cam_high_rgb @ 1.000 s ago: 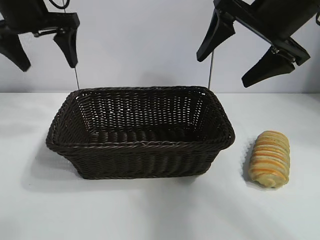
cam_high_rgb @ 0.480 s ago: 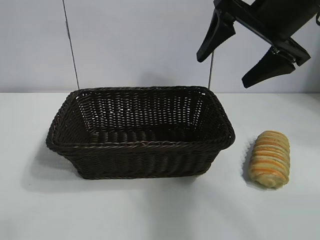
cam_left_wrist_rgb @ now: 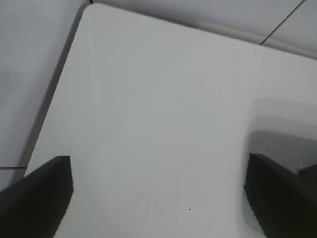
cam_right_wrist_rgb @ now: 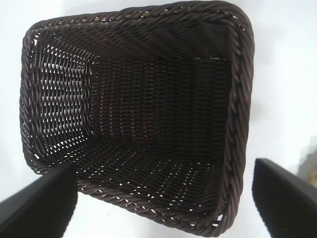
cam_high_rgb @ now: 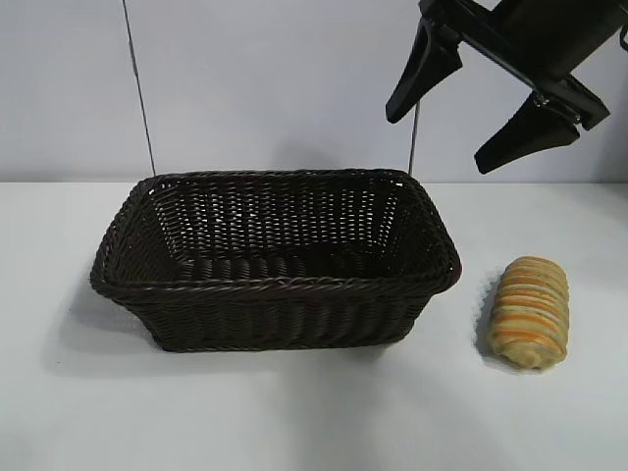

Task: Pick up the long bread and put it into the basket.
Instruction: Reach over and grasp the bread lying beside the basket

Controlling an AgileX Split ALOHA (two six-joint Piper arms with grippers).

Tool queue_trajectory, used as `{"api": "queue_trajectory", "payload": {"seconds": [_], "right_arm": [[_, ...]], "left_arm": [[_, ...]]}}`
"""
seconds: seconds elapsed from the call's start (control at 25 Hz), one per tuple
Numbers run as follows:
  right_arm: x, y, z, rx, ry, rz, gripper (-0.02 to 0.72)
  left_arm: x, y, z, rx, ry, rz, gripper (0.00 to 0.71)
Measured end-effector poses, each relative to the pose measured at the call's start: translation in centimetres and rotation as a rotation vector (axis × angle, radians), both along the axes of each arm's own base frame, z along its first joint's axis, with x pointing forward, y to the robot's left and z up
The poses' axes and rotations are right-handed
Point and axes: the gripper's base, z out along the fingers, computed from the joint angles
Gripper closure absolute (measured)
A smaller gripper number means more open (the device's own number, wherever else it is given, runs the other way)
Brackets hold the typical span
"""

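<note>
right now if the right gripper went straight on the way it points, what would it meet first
Probably the basket: the right gripper, open and high above the table, looks down into its empty inside in the wrist view. The long bread lies off to the side. Depth is unclear.

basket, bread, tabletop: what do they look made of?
Basket: dark brown woven wicker, maybe plastic rattan; faint sheen on even strands, braided rim. Bread: golden loaf with orange-brown ridges; matte and very regular, so possibly a foam or plastic replica, can't confirm. Table: smooth white surface, likely laminate, soft diffuse shadows.
</note>
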Motion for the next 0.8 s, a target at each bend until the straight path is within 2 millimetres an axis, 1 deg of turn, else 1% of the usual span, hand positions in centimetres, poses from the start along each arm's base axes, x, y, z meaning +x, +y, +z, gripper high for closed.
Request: {"api": "queue_trajectory", "payload": {"seconds": [0.08,0.2,0.32,0.4,0.48,0.52,0.56,0.64,0.8], "right_arm": [[0.0,0.0,0.0,-0.001,-0.001,0.002,0.021],[0.0,0.0,0.0,-0.001,-0.002,0.003,0.021],[0.0,0.0,0.0,-0.004,-0.006,0.009,0.021],[0.0,0.0,0.0,-0.005,-0.007,0.012,0.021],[0.0,0.0,0.0,-0.007,-0.009,0.015,0.021],[0.0,0.0,0.0,-0.007,-0.009,0.015,0.021],[0.0,0.0,0.0,-0.007,-0.009,0.015,0.021],[0.0,0.0,0.0,-0.007,-0.009,0.015,0.021],[0.0,0.0,0.0,-0.007,-0.010,0.016,0.021]], "left_arm": [[-3.2,-1.6,1.5,0.018,-0.080,-0.044,0.028],[-7.5,-3.5,3.0,0.037,-0.173,-0.121,0.028],[-11.5,-4.4,3.9,0.057,-0.259,-0.158,0.028],[-13.7,-4.7,3.9,0.067,-0.298,-0.159,0.028],[-15.7,-4.9,3.3,0.071,-0.317,-0.159,0.028],[-16.4,-5.0,2.6,0.074,-0.313,-0.161,0.028],[-16.7,-5.0,1.7,0.076,-0.294,-0.163,0.028],[-17.5,-5.1,-0.3,0.087,-0.268,-0.169,0.028],[-18.1,-5.3,-5.2,0.069,-0.230,-0.193,0.028]]}}
